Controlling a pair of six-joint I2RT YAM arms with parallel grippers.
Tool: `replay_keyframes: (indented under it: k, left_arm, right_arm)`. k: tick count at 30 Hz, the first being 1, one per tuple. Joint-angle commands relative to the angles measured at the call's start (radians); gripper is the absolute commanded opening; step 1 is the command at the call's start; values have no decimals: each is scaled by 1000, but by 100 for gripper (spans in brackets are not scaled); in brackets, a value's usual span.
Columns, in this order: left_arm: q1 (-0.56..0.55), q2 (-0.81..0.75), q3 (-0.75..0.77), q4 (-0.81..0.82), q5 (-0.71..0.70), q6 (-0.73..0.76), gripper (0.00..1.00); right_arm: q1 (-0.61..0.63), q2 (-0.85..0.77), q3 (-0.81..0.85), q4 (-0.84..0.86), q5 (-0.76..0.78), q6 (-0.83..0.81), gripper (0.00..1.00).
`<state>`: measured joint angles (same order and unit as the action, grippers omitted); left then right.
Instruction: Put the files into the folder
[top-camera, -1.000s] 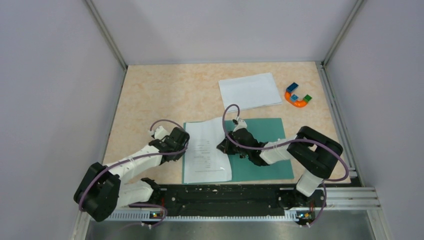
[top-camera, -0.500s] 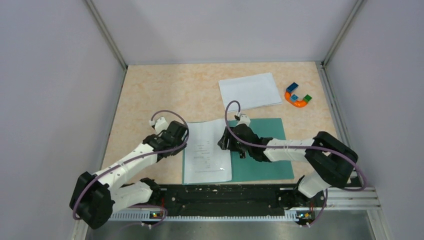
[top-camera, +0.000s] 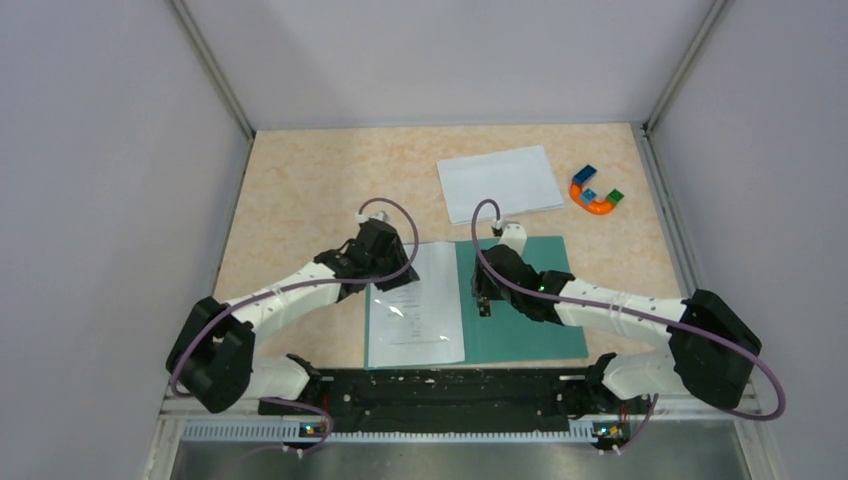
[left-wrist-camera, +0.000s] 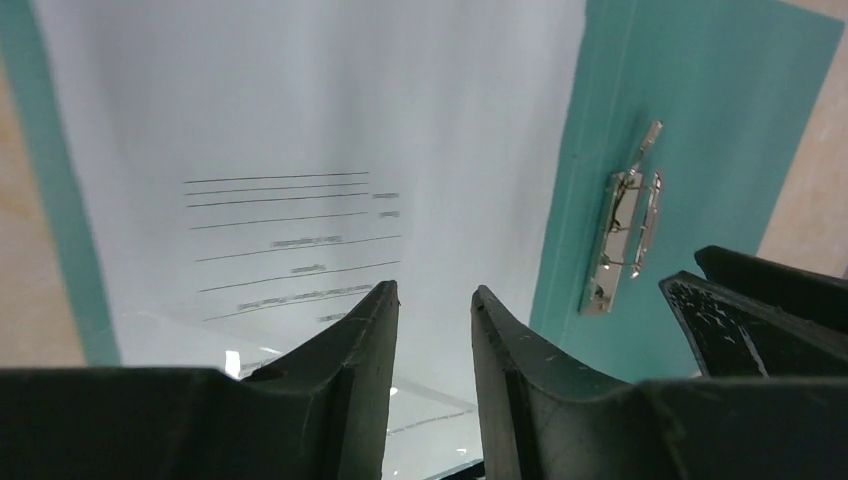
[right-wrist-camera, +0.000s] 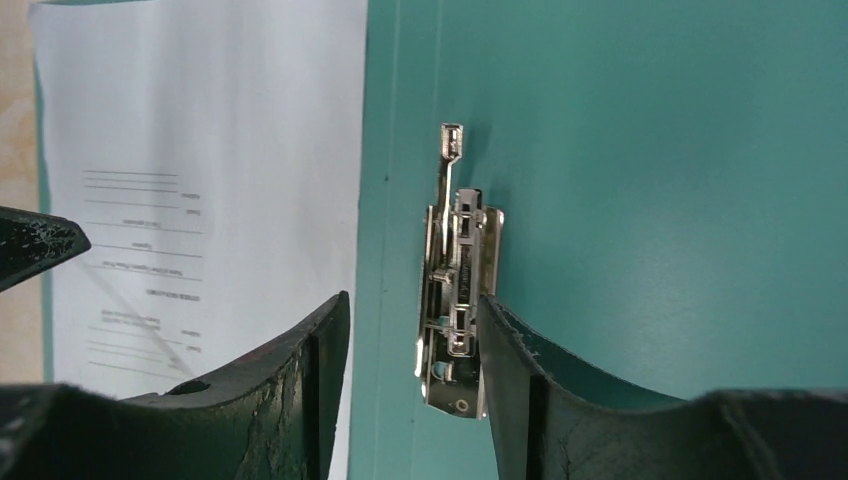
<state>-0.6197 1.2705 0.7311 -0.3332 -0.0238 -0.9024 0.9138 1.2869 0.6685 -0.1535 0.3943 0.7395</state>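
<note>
Between the right arm's parted jaws sits the small metal clip (right-wrist-camera: 455, 290) of the open teal-green card folder (top-camera: 530, 330); I cannot tell whether they touch it. Below the left arm's jaws, slightly parted and gripping nothing, 1 printed white paper sheet (top-camera: 420, 325) lies on the folder's left half. My advice: with the clip's lever already raised, slide that sheet's right edge under it, square to the spine. Well beyond both jaws, the 2nd, nearly blank white sheet (top-camera: 500, 182) lies on the beige counter (top-camera: 300, 190) near a multicoloured horseshoe toy (top-camera: 595, 197). The open room is left of the left jaws.
</note>
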Motion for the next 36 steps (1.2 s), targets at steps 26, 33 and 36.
replay_keyframes:
  k: [26,33,36]
  left_arm:
    - [-42,155,79,106,114,87,36]
    - [-24,129,70,103,125,99,36]
    - [-12,113,64,100,126,105,36]
  right_arm:
    - [-22,177,59,-9,-20,39,23]
    - [7,218,103,8,-18,101,14]
    - [16,262,132,0,-19,149,9]
